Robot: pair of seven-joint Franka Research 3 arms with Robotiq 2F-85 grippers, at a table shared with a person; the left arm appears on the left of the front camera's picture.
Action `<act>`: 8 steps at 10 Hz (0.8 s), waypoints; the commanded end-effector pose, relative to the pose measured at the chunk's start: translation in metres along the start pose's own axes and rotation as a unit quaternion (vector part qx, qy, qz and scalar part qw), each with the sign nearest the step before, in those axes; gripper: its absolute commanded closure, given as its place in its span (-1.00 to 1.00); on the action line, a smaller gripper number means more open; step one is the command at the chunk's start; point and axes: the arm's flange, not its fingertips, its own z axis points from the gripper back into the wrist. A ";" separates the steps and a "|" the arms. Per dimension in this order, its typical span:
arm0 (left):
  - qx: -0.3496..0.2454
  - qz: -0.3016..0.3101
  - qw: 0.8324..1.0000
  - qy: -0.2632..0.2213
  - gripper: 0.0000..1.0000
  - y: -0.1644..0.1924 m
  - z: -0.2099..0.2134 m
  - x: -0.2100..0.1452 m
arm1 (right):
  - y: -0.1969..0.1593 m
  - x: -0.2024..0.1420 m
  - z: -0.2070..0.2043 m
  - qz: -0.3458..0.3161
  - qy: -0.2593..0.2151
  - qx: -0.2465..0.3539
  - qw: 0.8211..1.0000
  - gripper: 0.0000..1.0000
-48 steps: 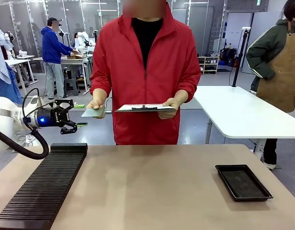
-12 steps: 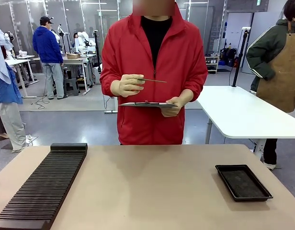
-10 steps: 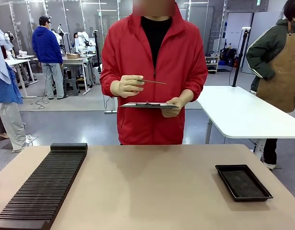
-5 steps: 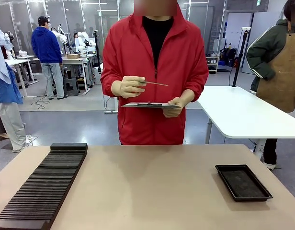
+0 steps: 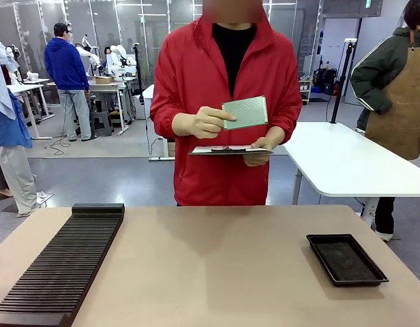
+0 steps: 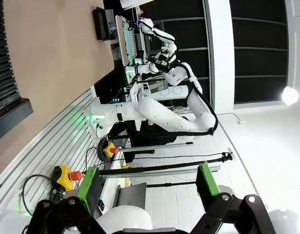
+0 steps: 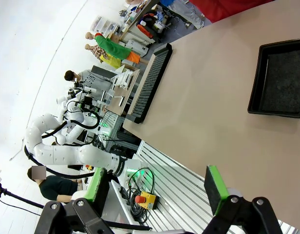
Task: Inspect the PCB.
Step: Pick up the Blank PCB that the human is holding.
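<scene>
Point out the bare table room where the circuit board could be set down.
The wide middle of the table, between the black slotted rack at left and the black tray at right, lies bare. The tray is also empty. The left edge is crowded by the rack.

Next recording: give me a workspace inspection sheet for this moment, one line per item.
Surface: tan table, no spills seen.
Job's things: PCB held off the table in the person's hand, patterned face tilted toward the front camera, above a clipboard held in the other hand.
Clutter: black slotted rack on the robot's left; black tray on its right.
Grippers: left gripper open, holding nothing; right gripper open, holding nothing.
Cables: black cable looped beside a yellow emergency-stop box below the table edge.
Surroundings: white table and bystanders behind the person.
</scene>
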 end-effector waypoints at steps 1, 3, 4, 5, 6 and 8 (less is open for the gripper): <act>0.002 0.001 1.000 -0.001 -1.00 -0.001 0.002 0.001 | 0.002 0.001 0.002 0.007 -0.007 0.005 1.000 -1.00; 0.002 0.001 1.000 -0.001 -1.00 -0.001 0.002 0.001 | 0.002 0.001 0.002 0.007 -0.007 0.005 1.000 -1.00; 0.002 0.001 1.000 -0.001 -1.00 -0.001 0.002 0.001 | 0.002 0.001 0.002 0.007 -0.007 0.005 1.000 -1.00; 0.002 0.001 1.000 -0.001 -1.00 -0.001 0.002 0.001 | 0.002 0.001 0.002 0.007 -0.007 0.005 1.000 -1.00; 0.002 0.001 1.000 -0.001 -1.00 -0.001 0.002 0.001 | 0.002 0.001 0.002 0.007 -0.007 0.005 1.000 -1.00; 0.002 0.001 1.000 -0.001 -1.00 -0.001 0.002 0.001 | 0.002 0.001 0.002 0.007 -0.007 0.005 1.000 -1.00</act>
